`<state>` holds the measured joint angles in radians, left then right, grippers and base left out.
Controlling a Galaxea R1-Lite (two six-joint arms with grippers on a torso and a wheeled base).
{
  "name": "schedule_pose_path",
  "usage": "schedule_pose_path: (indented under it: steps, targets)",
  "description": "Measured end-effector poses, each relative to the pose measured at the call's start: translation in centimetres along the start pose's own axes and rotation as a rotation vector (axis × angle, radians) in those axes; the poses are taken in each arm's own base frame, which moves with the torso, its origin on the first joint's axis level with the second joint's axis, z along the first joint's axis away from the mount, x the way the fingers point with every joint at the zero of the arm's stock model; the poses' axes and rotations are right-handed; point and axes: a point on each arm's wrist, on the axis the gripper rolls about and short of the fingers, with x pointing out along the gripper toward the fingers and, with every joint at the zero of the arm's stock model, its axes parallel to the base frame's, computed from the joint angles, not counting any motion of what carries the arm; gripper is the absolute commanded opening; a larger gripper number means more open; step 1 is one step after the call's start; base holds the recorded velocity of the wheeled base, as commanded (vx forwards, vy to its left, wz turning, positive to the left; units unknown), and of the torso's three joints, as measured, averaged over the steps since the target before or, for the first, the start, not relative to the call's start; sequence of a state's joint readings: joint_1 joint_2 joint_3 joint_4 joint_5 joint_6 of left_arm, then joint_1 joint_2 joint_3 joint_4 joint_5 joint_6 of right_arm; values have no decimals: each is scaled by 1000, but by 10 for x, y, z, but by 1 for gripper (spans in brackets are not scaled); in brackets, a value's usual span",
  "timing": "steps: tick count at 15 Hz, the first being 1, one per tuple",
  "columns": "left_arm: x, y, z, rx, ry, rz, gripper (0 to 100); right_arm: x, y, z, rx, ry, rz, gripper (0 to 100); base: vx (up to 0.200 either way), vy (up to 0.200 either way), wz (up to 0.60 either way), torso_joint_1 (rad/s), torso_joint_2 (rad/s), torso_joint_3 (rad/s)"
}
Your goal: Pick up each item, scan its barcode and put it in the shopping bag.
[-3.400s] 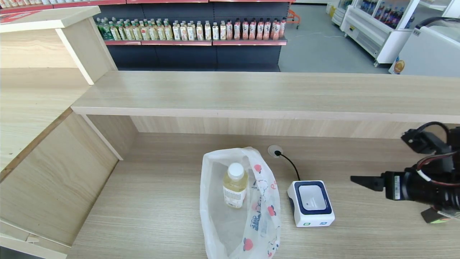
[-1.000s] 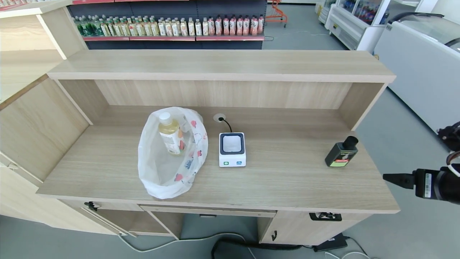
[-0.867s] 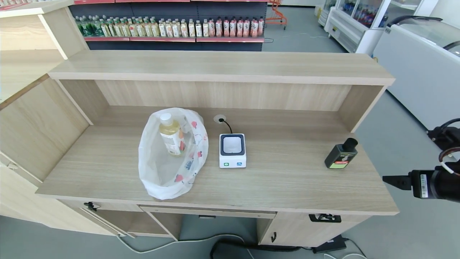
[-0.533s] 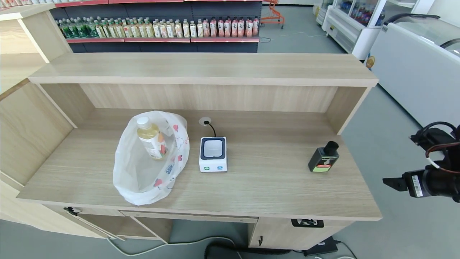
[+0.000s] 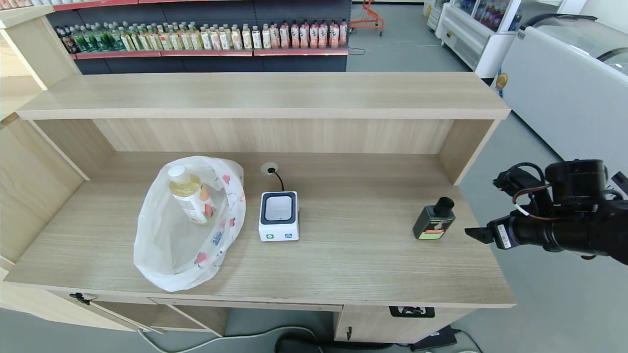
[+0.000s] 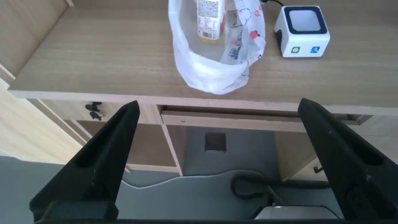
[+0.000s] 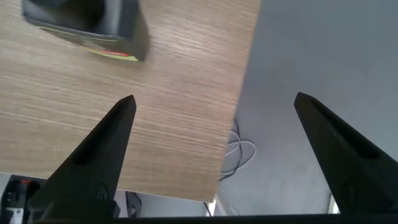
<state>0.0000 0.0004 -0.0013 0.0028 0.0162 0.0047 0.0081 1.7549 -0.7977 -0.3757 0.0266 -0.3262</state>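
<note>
A small dark bottle (image 5: 433, 221) with a black cap and a red-green label stands near the counter's right end. In the right wrist view the dark bottle (image 7: 87, 28) is ahead of my open right gripper (image 7: 214, 155), which hovers over the counter's right edge. In the head view the right gripper (image 5: 478, 235) sits just right of the bottle, apart from it. A white shopping bag (image 5: 167, 255) lies open on the left with a yellow drink bottle (image 5: 190, 201) inside. The barcode scanner (image 5: 278, 215) sits beside it. My left gripper (image 6: 217, 162) is open, off the counter's front edge, with nothing in it.
The wooden counter (image 5: 353, 255) has a raised back shelf (image 5: 265, 93) and side walls. The scanner's cable runs to a hole (image 5: 269, 169) behind it. Freezers (image 5: 564, 73) stand on the right, drink shelves (image 5: 206, 39) behind. Bare counter lies between scanner and dark bottle.
The camera has pulled back and turned right, so the whole picture shifted. My right gripper has come closer to the dark bottle. The bag, drink bottle and scanner stay put.
</note>
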Motion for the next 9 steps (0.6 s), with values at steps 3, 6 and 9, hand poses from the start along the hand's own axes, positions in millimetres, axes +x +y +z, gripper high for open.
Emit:
schedule_pose_path:
  steps: [3,6,9]
  targets:
    - [0,0,0,0,0,0,100,14,16,-3,-109,27,55,100,0,0,0,0,0,0]
    - [0,0,0,0,0,0,100,31,24,-3,-210,-4,103,100,0,0,0,0,0,0]
    - [0,0,0,0,0,0,100,49,32,8,-253,-63,159,100,0,0,0,0,0,0]
